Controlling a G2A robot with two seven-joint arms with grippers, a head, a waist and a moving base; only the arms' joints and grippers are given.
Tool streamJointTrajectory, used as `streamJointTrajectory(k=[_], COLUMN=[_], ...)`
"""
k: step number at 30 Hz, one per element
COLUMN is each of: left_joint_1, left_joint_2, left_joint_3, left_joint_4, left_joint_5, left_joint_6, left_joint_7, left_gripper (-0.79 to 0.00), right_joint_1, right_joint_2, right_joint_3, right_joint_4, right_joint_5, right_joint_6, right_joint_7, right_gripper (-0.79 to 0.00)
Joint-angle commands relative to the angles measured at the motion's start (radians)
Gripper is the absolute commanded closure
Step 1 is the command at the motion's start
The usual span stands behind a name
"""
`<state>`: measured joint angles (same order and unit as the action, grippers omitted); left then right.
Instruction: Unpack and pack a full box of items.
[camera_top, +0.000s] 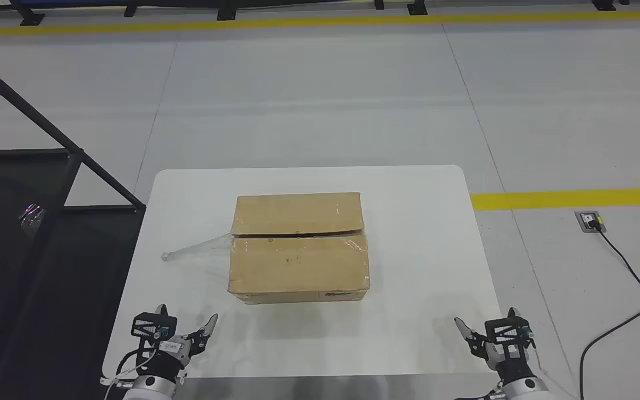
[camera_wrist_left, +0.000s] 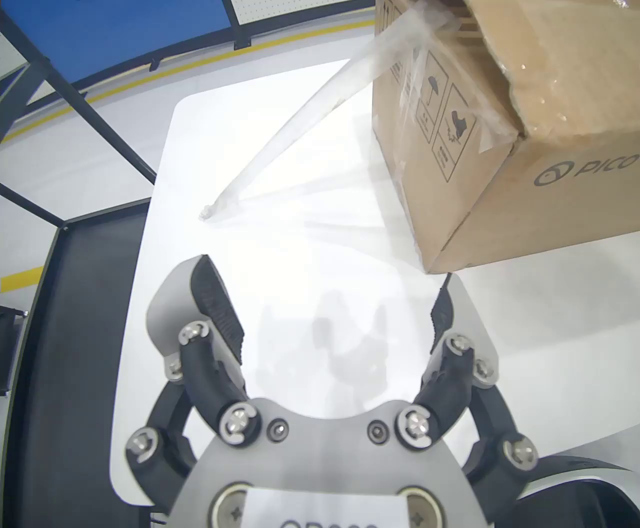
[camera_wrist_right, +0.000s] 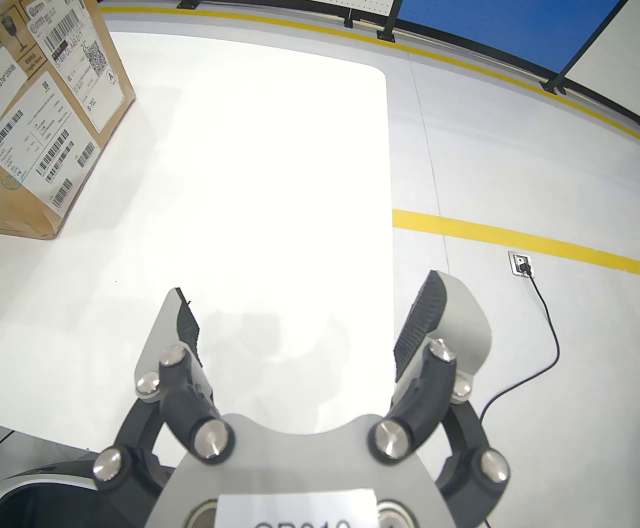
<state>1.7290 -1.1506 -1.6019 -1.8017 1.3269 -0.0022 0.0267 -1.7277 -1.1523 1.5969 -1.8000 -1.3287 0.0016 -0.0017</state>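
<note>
From the top, the cardboard box sits closed on the desk, contents hidden, a clear tape strip trailing from its side. In the left wrist view, the left gripper hovers near the box's corner, fingers wide and empty. In the right wrist view, the right gripper, fingers equally wide, hangs well apart from the box.

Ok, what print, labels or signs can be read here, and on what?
Box, side toward the left gripper: handling pictograms, an umbrella among them; captions too small to read.
Adjoining side: logo with wordmark, cut by the picture's edge.
Side toward the right gripper: white labels, barcodes, a square code; fine print too small.
Each gripper's body: a sticker, cut off.
</note>
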Motion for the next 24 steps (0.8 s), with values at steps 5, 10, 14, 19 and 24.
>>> streamJointTrajectory(k=[5, 10, 14, 19, 24], left_joint_1=[0.0, 0.0, 0.0, -0.002, -0.006], left_joint_2=[0.0, 0.0, 0.0, 0.0, 0.001], left_joint_3=[0.0, 0.0, 0.0, 0.001, -0.033], left_joint_4=[0.0, 0.0, 0.0, -0.006, -0.011], left_joint_5=[0.0, 0.0, 0.0, -0.011, -0.057], left_joint_6=[0.0, 0.0, 0.0, -0.027, -0.088], left_joint_7=[0.0, 0.0, 0.0, 0.015, 0.061], left_gripper=[-0.784, -0.785, -0.785, -0.785, -0.785], right_joint_1=[0.0, 0.0, 0.0, 0.002, 0.015], right_joint_2=[0.0, 0.0, 0.0, -0.001, -0.004], right_joint_3=[0.0, 0.0, 0.0, 0.0, -0.016], right_joint_4=[0.0, 0.0, 0.0, -0.003, -0.063], right_joint_5=[0.0, 0.0, 0.0, 0.006, 0.023], right_joint_6=[0.0, 0.0, 0.0, 0.001, -0.034], right_joint_7=[0.0, 0.0, 0.0, -0.001, 0.01], right_gripper=[-0.784, -0.785, -0.784, -0.785, -0.785])
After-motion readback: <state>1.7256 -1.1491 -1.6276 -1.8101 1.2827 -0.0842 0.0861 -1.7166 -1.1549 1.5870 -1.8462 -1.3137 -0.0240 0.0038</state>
